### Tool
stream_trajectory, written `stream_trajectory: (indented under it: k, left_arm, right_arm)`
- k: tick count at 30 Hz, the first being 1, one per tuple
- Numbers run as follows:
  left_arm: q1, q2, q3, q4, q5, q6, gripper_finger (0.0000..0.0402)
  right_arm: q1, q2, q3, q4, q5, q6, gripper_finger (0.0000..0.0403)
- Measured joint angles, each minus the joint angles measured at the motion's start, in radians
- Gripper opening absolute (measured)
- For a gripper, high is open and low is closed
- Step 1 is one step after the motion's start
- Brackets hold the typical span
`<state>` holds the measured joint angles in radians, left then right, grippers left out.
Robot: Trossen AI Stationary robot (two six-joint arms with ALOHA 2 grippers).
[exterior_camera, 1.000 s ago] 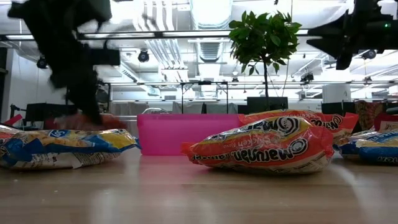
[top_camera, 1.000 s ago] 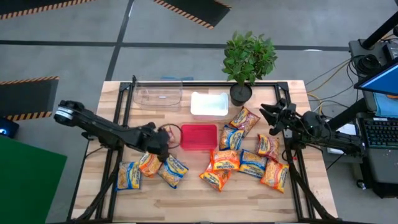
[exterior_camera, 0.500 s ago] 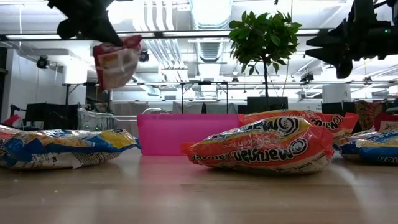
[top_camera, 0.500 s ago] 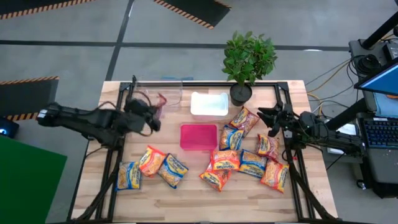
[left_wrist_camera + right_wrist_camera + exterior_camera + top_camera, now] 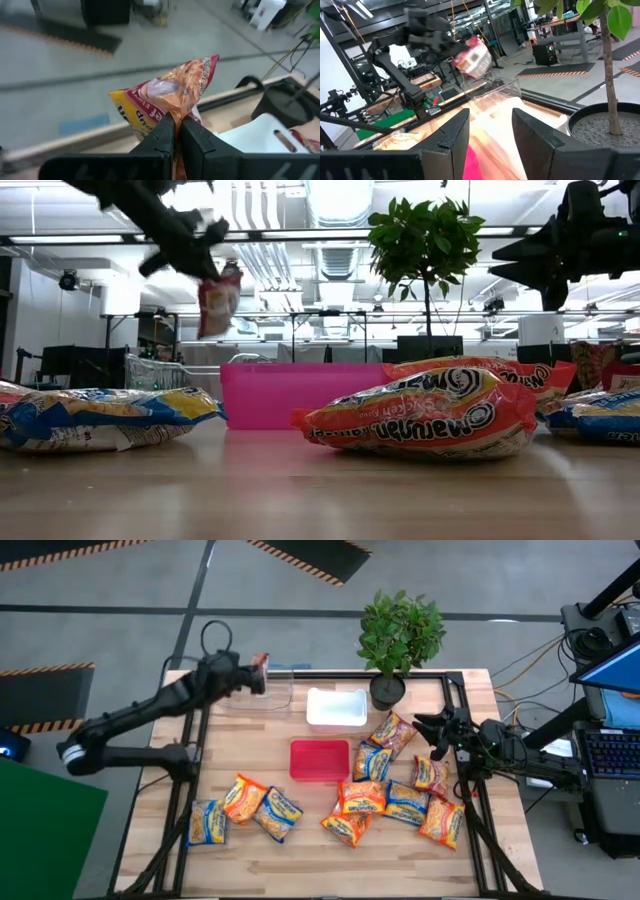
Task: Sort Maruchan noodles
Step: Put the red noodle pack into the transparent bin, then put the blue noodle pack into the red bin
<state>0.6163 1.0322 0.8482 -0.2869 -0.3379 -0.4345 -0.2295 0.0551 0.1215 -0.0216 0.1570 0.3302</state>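
Left gripper (image 5: 250,677), clamped on a reddish-pink Maruchan packet (image 5: 260,667), hung over the clear tray (image 5: 262,695) at the tabletop's far-left corner; next likely release there; right gripper (image 5: 428,730) waited open by the right edge.

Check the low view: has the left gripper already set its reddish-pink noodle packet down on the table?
No: the reddish-pink packet hangs in the air from the left gripper, well above the table.

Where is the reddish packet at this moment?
The reddish packet hangs in the air, pinched in the left pincer, at the table's far left in the high view, over the back middle of the clear tray.
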Motion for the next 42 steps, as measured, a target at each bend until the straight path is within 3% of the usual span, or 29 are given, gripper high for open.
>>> stream_trajectory:
  k: [5,25,33,42]
  left_arm:
    - [0.074,0.143,0.000,0.051,0.142,-0.031,0.0000]
    - [0.067,0.416,-0.002,0.182,0.200,-0.213,0.0011]
    - [0.067,0.425,-0.002,0.216,0.251,-0.216,0.0035]
    - [0.066,0.351,-0.002,0.246,0.304,-0.142,0.0104]
  right_arm:
    - [0.000,0.000,0.000,0.000,0.000,0.000,0.0137]
    - [0.000,0.000,0.000,0.000,0.000,0.014,0.0137]
    - [0.000,0.000,0.000,-0.003,0.000,0.019,0.0137]
    - [0.000,0.000,0.006,-0.013,-0.001,0.153,0.0137]
